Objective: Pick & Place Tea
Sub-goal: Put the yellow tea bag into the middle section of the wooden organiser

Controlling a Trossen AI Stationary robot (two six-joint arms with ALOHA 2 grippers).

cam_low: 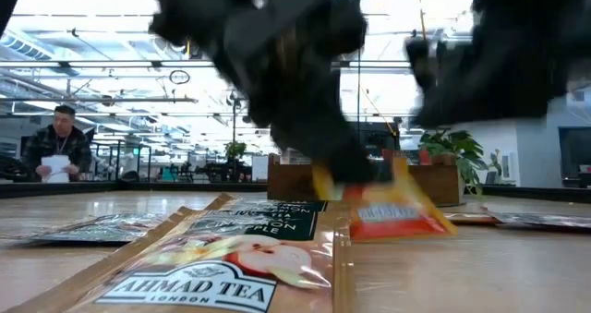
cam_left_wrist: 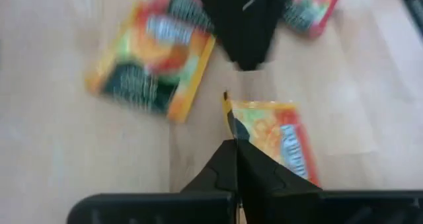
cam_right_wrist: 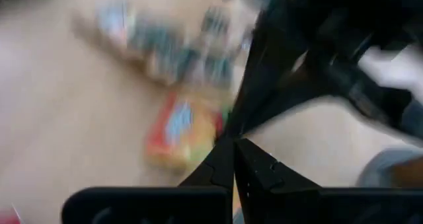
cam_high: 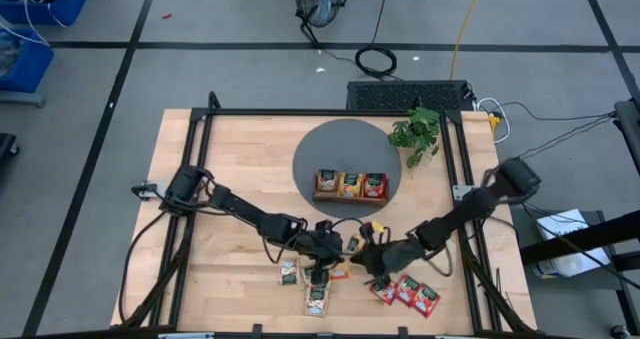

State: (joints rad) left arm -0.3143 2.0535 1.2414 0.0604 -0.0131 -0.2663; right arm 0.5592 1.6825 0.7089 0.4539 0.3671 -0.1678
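Tea sachets lie near the table's front edge: pale green-white ones (cam_high: pixel 290 272), red ones (cam_high: pixel 407 291) and a flat orange one (cam_left_wrist: pixel 155 59). My left gripper (cam_left_wrist: pixel 236 151) is shut on a second orange sachet (cam_left_wrist: pixel 281 141), which shows slanted in the low view (cam_low: pixel 397 211). My right gripper (cam_right_wrist: pixel 232 143) is shut, and its tips stand right beside that sachet (cam_right_wrist: pixel 185 131) and the left fingers. Farther back, a wooden tray (cam_high: pixel 350 197) on a grey round mat (cam_high: pixel 320 144) holds three sachets. My left gripper pinches the orange sachet by one edge near a corner (cam_left_wrist: pixel 229 115) between its two fingers. It comes slanting down from the table's left. The sachet tilts away from the fingers, its lower end (cam_low: pixel 434 222) at or just above the tabletop. Whether my right gripper touches this sachet I cannot tell.
A green plant (cam_high: pixel 418 134) stands at the mat's right edge. A black frame (cam_high: pixel 200 139) runs round the table's sides. In the low view a large sachet (cam_low: pixel 212 267) lies close to the camera, and a person (cam_low: pixel 57 142) stands in the room beyond.
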